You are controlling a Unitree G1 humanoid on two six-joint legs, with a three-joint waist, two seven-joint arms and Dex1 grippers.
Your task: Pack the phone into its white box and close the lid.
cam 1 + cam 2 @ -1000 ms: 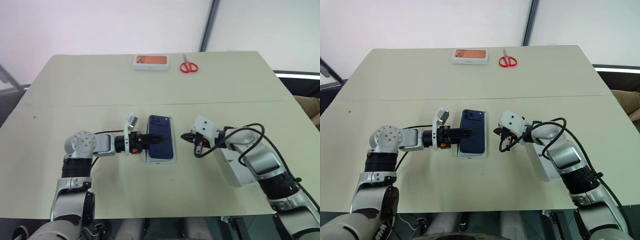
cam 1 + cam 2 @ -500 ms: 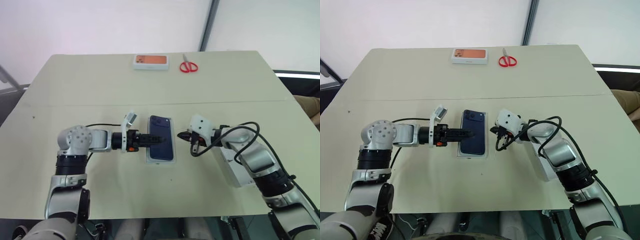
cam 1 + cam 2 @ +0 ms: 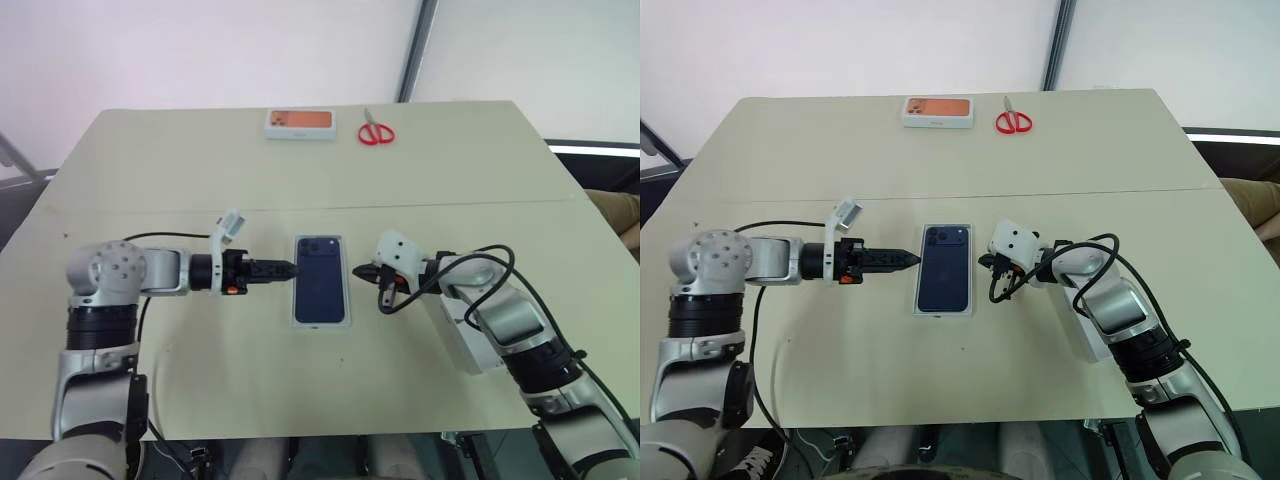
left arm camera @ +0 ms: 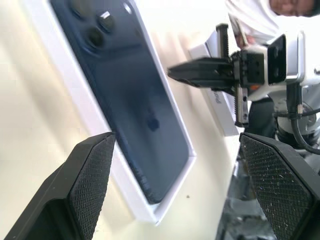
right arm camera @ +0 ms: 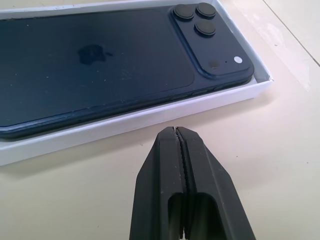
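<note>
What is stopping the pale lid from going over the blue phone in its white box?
Nothing visible lies on the navy-blue phone in the shallow white box. The pale hollow lid sits under the right arm, beside the shut right gripper.

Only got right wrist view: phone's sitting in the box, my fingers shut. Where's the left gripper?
Observer: The left gripper is open, off the left side of the white box, not touching it.
Operator: Lid?
Observer: The lid lies on the table to the box's right, partly under the right arm.
Operator: Other clutter?
Observer: Red scissors and an orange-topped box at the far edge.
</note>
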